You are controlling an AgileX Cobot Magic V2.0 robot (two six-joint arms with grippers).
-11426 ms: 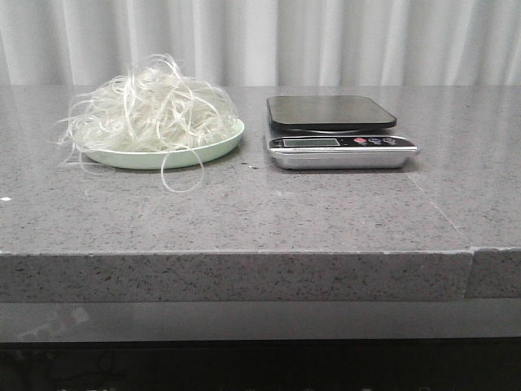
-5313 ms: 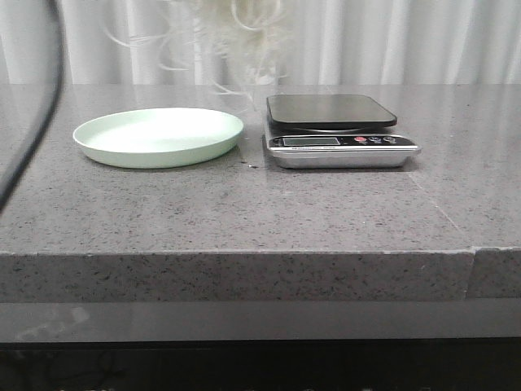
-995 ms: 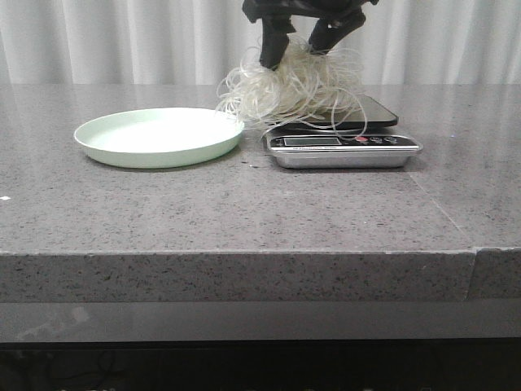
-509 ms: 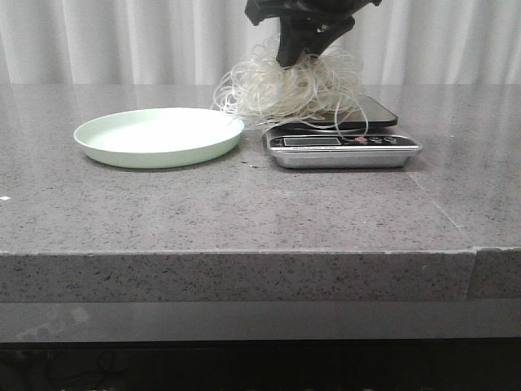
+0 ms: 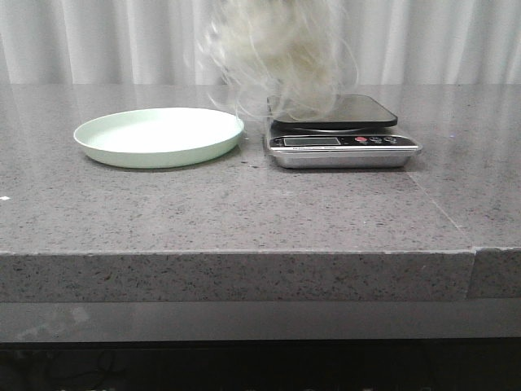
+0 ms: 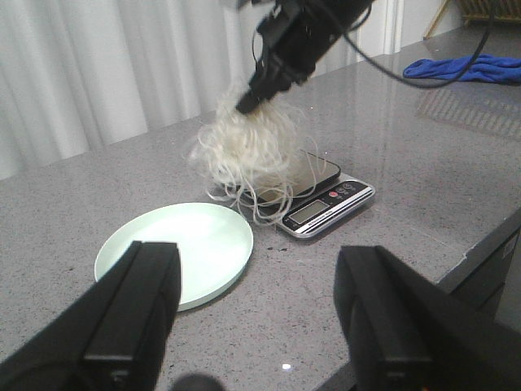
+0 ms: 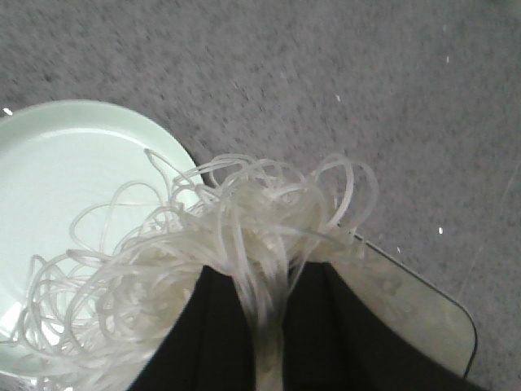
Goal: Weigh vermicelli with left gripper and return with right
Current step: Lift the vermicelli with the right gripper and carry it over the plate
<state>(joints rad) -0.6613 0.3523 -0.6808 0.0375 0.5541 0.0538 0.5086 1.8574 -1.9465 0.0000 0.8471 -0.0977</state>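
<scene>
The right gripper (image 6: 248,102) is seen in the left wrist view closed on the top of the vermicelli (image 6: 244,155), the dark fingers (image 7: 326,326) pinching a bundle of strands between them in the right wrist view. The heap is held in the air, above the near-left part of the scale (image 6: 321,195) and the gap beside the plate (image 6: 175,252); a few trailing loops hang down toward the scale's edge, and whether they touch it cannot be told. In the front view the vermicelli (image 5: 277,57) is blurred. The pale green plate (image 5: 159,136) is bare and lies just left of the scale (image 5: 342,134) on the grey stone table (image 5: 244,212). The left gripper (image 6: 260,326) is held wide apart, well back from the plate, with nothing between its fingers. A blue cloth (image 6: 472,67) lies far off on the table.
</scene>
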